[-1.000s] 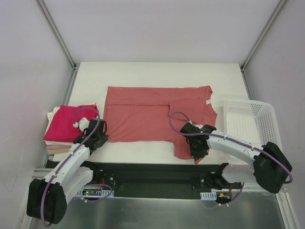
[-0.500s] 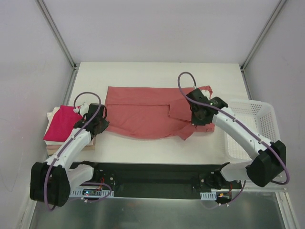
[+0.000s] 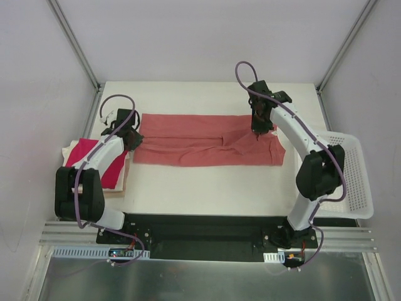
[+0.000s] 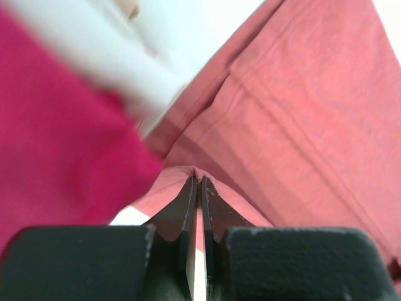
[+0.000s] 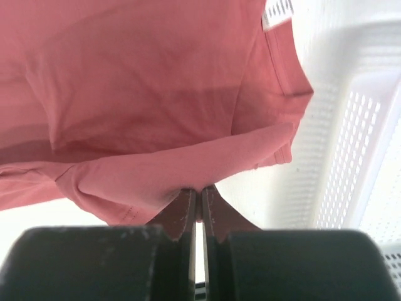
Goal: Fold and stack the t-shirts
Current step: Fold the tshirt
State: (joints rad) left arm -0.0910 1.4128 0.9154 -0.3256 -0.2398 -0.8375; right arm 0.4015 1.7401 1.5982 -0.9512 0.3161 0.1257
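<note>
The salmon t-shirt (image 3: 200, 141) lies across the middle of the table, doubled over into a long band. My left gripper (image 3: 130, 133) is shut on its left edge (image 4: 182, 172). My right gripper (image 3: 258, 128) is shut on cloth near the collar end (image 5: 188, 169), on the right side. The magenta-red folded t-shirt (image 3: 103, 162) lies on cream folded t-shirts (image 3: 67, 152) at the table's left edge; it also shows in the left wrist view (image 4: 56, 144).
A white mesh basket (image 3: 351, 179) stands at the right edge of the table, close to my right arm; it also shows in the right wrist view (image 5: 357, 125). Bare white table (image 3: 207, 188) lies in front of the shirt.
Both grippers have moved away from the near edge to the back, carrying the shirt's front edge over onto its rear half. The shirt is now a narrow band.
</note>
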